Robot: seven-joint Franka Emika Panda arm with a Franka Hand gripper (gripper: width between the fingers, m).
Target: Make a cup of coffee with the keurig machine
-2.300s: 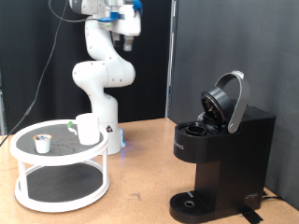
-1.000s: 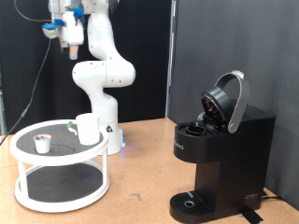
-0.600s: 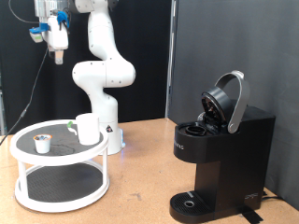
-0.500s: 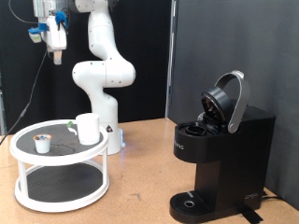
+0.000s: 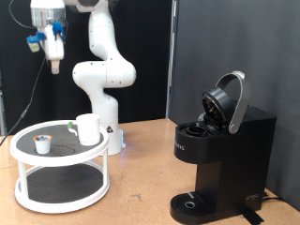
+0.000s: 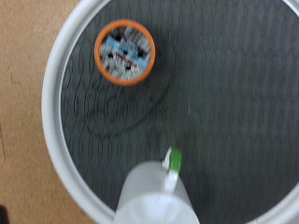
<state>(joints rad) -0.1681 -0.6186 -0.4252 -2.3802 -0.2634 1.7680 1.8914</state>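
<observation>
**Ann:** Exterior view first: the gripper (image 5: 55, 64) hangs high at the upper left, fingers pointing down, well above the two-tier round stand (image 5: 28, 142). Nothing sits between the fingers that I can see, but they are too small here for me to tell how far apart they stand.

**Ben:** And the wrist view doesn't help; no fingers show in it at all. It looks straight down onto the stand's dark mesh top, ringed by a white rim (image 6: 54, 140).

**Ann:** What's on that mesh?

**Ben:** A small pod (image 6: 125, 52) with an orange rim and a printed lid, and apart from it the cup (image 6: 157, 198), white, cut off by the picture's edge. Something small and green (image 6: 174, 161) lies right against the cup.

**Ann:** In the exterior view the cup (image 5: 88, 129) stands upright on the top tier, toward its right side, with the pod (image 5: 41, 143) nearer the left edge of the tier. They're well apart.

**Ben:** And the keurig machine (image 5: 223, 161)?

**Ann:** Over on the exterior view's right, on the wooden table (image 5: 141, 178), well away from the stand. Its domed lid (image 5: 230, 101) is tipped up and back, so the chamber is open. The drip tray at its base carries no cup. The arm's white base (image 5: 103, 84) rises behind the stand.
</observation>
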